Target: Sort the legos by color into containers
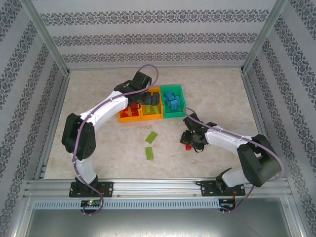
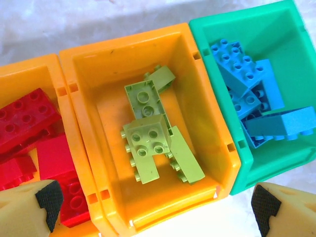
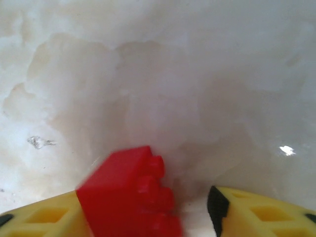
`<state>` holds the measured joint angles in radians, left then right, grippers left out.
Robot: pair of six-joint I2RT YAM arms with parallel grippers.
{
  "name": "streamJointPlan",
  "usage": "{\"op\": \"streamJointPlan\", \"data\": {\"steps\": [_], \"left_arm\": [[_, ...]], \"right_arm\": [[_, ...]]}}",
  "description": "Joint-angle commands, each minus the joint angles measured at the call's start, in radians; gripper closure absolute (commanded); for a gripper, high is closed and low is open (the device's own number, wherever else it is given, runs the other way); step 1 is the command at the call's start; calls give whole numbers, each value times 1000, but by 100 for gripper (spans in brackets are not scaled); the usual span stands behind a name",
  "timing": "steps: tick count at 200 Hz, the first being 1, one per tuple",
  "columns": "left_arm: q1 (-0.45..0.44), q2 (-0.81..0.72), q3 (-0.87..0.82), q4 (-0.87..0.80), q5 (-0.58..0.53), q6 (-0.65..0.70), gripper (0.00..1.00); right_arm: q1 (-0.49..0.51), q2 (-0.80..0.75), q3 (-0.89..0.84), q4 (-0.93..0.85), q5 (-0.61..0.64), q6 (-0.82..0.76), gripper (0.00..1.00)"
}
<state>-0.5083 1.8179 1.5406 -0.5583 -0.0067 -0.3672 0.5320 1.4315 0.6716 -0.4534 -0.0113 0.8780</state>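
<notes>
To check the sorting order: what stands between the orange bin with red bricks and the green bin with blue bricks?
A second orange bin holding lime green bricks stands there, close beside both; the left wrist view shows it.

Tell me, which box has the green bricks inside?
The middle orange bin holds the lime bricks. The other orange bin holds red bricks, and the green bin holds blue bricks.

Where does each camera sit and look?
Top external: above and behind, looking down at the table; left arm, right arm.
Left wrist: over the middle orange bin, looking down; left gripper fingertips wide apart.
Right wrist: low, facing the table; red brick between right gripper fingers.
Shared: top and left wrist both see the green bin's blue bricks.
</notes>
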Motion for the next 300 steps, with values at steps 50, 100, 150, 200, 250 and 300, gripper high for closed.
{"op": "streamJointPlan", "data": {"steps": [50, 100, 150, 200, 250, 300], "left_arm": [[3, -170, -226, 100, -25, 42, 0], [4, -238, -327, 105, -40, 11, 0], [4, -370, -498, 193, 55, -17, 0], [-7, -436, -664, 248, 140, -48, 0], [-56, -484, -733, 224, 73, -77, 0], [-62, -572, -819, 232, 16, -138, 0]], "right_arm": [[56, 70, 51, -5, 48, -95, 66], [87, 71, 97, -17, 74, -138, 76], [71, 7, 141, 132, -77, -214, 77], [-2, 146, 456, 170, -316, -313, 76], [-30, 417, 824, 122, -387, -321, 77], [-30, 570, 1020, 123, -478, -294, 77]]}}
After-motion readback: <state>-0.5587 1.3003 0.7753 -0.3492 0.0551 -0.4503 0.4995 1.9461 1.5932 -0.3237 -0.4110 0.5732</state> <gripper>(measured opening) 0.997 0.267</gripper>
